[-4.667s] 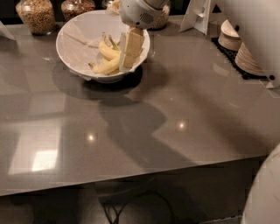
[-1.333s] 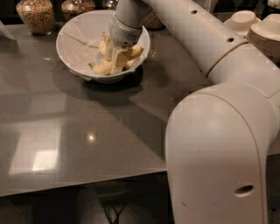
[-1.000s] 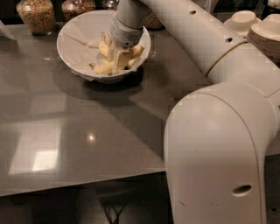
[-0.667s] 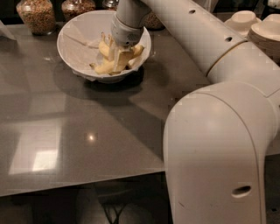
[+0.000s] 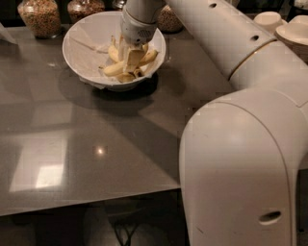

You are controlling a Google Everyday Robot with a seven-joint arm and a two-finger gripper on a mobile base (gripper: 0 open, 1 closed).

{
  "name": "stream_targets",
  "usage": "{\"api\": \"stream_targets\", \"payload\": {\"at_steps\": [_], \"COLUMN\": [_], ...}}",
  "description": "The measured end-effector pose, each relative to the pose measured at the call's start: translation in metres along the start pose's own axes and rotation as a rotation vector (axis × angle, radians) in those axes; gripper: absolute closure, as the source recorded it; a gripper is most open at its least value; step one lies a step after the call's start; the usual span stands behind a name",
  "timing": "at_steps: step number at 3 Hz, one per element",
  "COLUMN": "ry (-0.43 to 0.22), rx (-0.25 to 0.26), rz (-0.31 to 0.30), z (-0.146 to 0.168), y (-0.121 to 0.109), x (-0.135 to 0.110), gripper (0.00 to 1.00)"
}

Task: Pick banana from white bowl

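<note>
The white bowl (image 5: 79, 41) stands at the back of the grey table, lined with crinkled white paper. Several yellow bananas (image 5: 114, 70) lie in its right half. My gripper (image 5: 129, 56) reaches down into the bowl from above and sits among the bananas, touching the pile. Its tip is partly hidden by the wrist and the fruit. My white arm (image 5: 226, 43) stretches from the lower right across to the bowl.
Glass jars of grain (image 5: 41, 17) (image 5: 84, 6) (image 5: 169, 20) stand behind the bowl. Stacked small beige bowls (image 5: 268, 21) and plates (image 5: 294, 34) sit at the back right. The grey tabletop (image 5: 96, 144) spreads in front, with its front edge near the bottom. My arm's bulky body (image 5: 240, 163) fills the right side.
Since 4.7 s ago the gripper has gone lower into the bananas and the arm has swung in to fill the right side. Over the last second the gripper has closed and the bananas under it have shifted.
</note>
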State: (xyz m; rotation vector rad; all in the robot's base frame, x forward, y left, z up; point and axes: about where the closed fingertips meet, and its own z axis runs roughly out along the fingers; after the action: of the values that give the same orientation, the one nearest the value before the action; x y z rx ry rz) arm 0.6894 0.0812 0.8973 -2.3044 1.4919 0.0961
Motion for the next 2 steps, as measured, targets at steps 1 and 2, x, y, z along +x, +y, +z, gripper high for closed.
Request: {"api": "stream_targets", "payload": {"at_steps": [1, 2], "ry": [-0.047, -0.134], "rx": [0.042, 0.095], "rz": [0.028, 0.066], "z": [-0.022, -0.048], "y": [0.001, 0.012], "x": [-0.003, -0.001], "gripper": [1.0, 1.0]}}
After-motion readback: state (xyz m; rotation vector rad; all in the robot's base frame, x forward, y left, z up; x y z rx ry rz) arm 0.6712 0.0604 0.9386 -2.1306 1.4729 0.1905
